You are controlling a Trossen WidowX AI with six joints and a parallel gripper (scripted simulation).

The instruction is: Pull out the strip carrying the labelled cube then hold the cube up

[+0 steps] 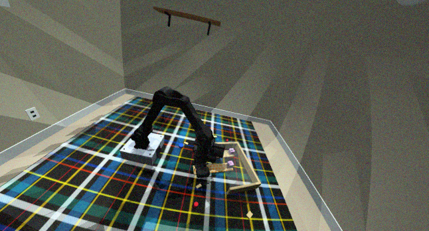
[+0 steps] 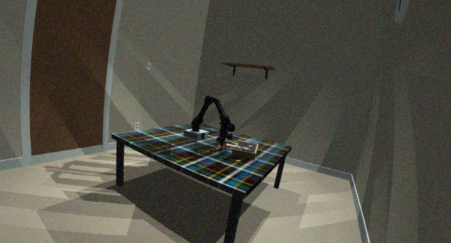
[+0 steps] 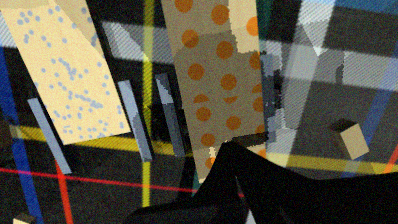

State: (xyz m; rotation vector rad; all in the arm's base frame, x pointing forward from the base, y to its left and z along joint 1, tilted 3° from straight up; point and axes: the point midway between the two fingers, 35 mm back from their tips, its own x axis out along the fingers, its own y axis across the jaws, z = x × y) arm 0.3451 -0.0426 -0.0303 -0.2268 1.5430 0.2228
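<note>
An orange-dotted strip (image 1: 220,168) (image 3: 212,90) sticks out from the open side of the wooden frame (image 1: 248,163) (image 2: 256,148). My gripper (image 1: 202,176) (image 2: 220,146) (image 3: 228,147) points down and is shut on the near end of this strip; the exact grip is partly hidden by the dark fingers. One lilac cube (image 1: 230,163) rests on the strip's far part. A second lilac cube (image 1: 232,151) sits farther back, by the blue-speckled strip (image 3: 67,75) (image 1: 226,154). The cubes' labels are too small to read, and the arm hides part of the frame.
Blue-grey upright bars (image 3: 50,136) (image 3: 135,121) (image 3: 170,116) flank the strips near my fingers. A small wooden block (image 1: 198,186) (image 3: 354,141) lies near the gripper. A red disc (image 1: 196,204), a blue disc (image 1: 180,145) and a pale tile (image 1: 250,214) lie on the plaid table.
</note>
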